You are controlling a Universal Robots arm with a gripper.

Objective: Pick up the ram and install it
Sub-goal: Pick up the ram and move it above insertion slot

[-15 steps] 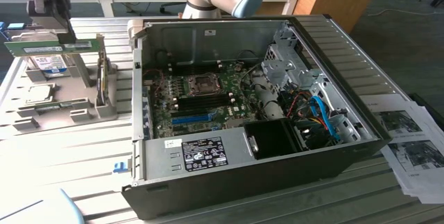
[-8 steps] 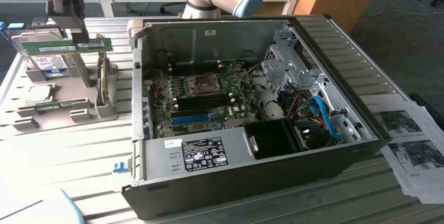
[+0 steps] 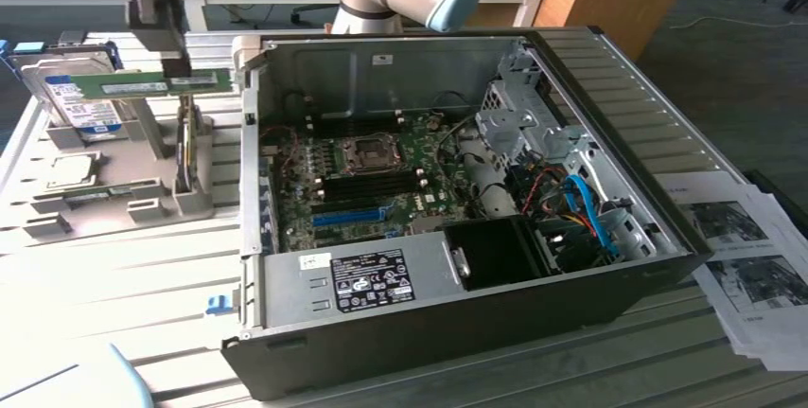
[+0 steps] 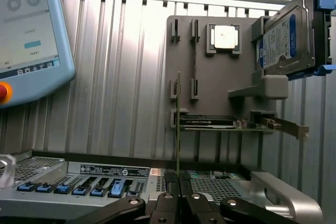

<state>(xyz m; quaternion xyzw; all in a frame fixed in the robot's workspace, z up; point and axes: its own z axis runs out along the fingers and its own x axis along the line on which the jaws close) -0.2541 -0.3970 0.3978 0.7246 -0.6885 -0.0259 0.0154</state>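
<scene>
Green stick, the ram: clamped between the jaws and lifted clear of the fixture, its long edge level in the exterior view; in the wrist view the ram is seen edge-on, a thin line running straight out from the fingertips.
Gripper: jaws pressed together on the ram, gripping it slightly off its middle, toward the end nearer the case; in the wrist view the gripper shows dark fingers meeting on the board's edge.
Grey fixture: directly under the jaws, beneath the held ram; seen past the fingertips in the wrist view.
Hard drive: silver with a blue-white label, standing on edge in the fixture, beside the jaws on the side away from the case.
Processor chip: flat in a square pocket of the fixture, below the jaws and well apart from them.
Expansion card: dark, seated on edge in the fixture, below the held ram.
Computer case: open side up, beside the jaws on the exterior view's right.
Motherboard: inside the case, lower than the jaws, carrying a bright-blue slot.
Teach pendant: light-blue housing with a screen, to one side of the jaws.
Printed sheets: on the far side of the case from the jaws.
</scene>
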